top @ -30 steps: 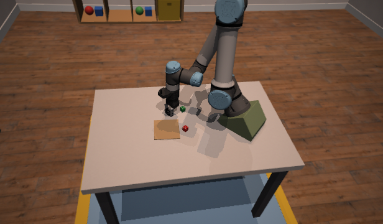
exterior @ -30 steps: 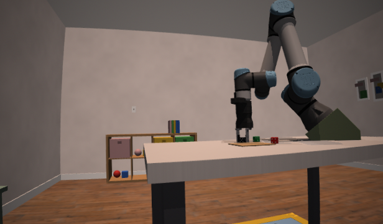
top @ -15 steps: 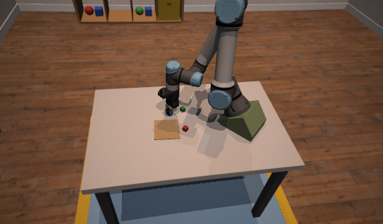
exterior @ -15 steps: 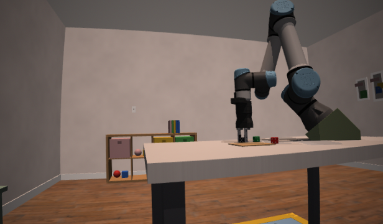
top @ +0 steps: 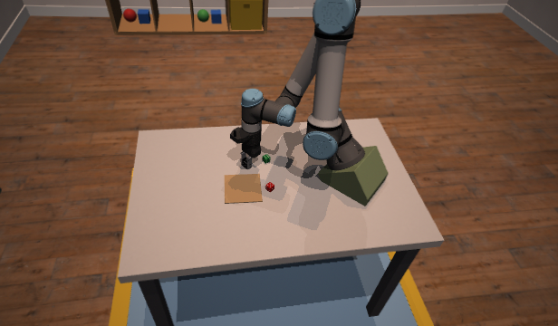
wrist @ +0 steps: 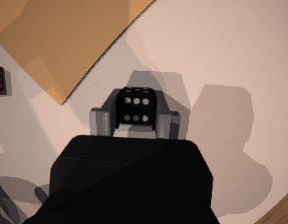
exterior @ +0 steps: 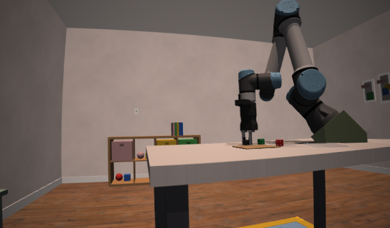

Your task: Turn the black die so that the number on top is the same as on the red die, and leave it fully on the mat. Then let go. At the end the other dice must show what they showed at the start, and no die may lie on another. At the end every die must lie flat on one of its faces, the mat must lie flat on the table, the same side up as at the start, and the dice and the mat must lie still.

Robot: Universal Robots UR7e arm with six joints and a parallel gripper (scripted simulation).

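Note:
The black die (wrist: 136, 110) lies on the bare table just beyond the far edge of the tan mat (top: 243, 188), not on it. White pips show on its top face. My gripper (wrist: 137, 102) points straight down around it, with both fingers against its sides; it also shows in the top view (top: 246, 161) and the exterior view (exterior: 247, 139). The red die (top: 270, 186) sits on the table just right of the mat and shows at the left edge of the wrist view (wrist: 0, 82). The mat (wrist: 75, 16) lies flat.
A green die (top: 266, 158) sits on the table close to the right of my gripper. The arm's green base (top: 356, 174) stands at the table's right back. A shelf (top: 188, 15) stands far off by the wall.

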